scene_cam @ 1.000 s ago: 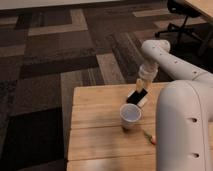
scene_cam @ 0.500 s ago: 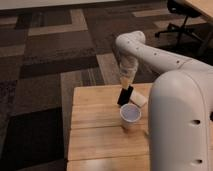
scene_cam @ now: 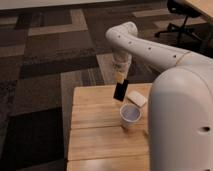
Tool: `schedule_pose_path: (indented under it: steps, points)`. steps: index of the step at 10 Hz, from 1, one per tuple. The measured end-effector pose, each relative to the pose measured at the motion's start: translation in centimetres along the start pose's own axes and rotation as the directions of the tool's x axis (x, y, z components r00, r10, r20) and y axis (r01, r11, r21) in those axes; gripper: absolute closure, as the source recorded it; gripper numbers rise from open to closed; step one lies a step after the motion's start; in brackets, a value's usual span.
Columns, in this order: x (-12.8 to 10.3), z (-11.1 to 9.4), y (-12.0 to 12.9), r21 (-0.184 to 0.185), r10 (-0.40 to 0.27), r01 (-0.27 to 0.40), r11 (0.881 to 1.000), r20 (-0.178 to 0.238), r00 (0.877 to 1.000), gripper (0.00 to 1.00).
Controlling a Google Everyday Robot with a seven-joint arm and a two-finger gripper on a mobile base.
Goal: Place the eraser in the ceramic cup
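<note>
Nearest, at the right, the robot's bulky white body [scene_cam: 185, 120] hides the table's right side. The wooden table [scene_cam: 95, 135] carries the ceramic cup [scene_cam: 129, 123], upright near its middle, mouth open upward. Just beyond the cup, to the right, a white flat piece [scene_cam: 136, 98] lies on the boards. Beyond the cup and a little left, the eraser [scene_cam: 120, 91] hangs in the air, roughly upright and slightly tilted, its lower end above and just behind the cup's rim, not inside it. The gripper [scene_cam: 120, 80] points straight down above it, the jaws pinching the eraser's top end. The arm [scene_cam: 150, 50] arches up and back to the right over patterned carpet [scene_cam: 40, 65]; an office chair [scene_cam: 182, 10] stands far right.
</note>
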State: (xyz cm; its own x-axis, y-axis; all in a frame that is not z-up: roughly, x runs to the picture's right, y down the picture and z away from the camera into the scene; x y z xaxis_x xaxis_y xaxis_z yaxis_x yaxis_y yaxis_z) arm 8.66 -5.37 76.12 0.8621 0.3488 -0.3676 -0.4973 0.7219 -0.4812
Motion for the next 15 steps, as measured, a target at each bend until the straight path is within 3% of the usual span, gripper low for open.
schedule_pose_path:
  steps: [3, 4, 7, 10, 12, 15]
  points:
    - [0.4, -3.3, 1.0, 0.061, 0.006, -0.008, 0.998, 0.036, 0.999, 1.0]
    - [1.4, -5.6, 1.0, 0.115, 0.037, -0.042, 0.992, 0.052, 0.998, 1.0]
    - [3.7, -8.5, 0.5, 0.197, 0.105, -0.114, 0.974, 0.056, 0.993, 1.0]
    - [5.7, -9.4, 3.4, 0.203, 0.158, -0.161, 0.966, 0.032, 0.987, 1.0]
    - [7.4, -10.2, 5.6, 0.21, 0.21, -0.21, 0.955, 0.023, 0.977, 1.0]
    - [7.3, -10.4, 5.9, 0.212, 0.213, -0.215, 0.953, 0.031, 0.977, 1.0]
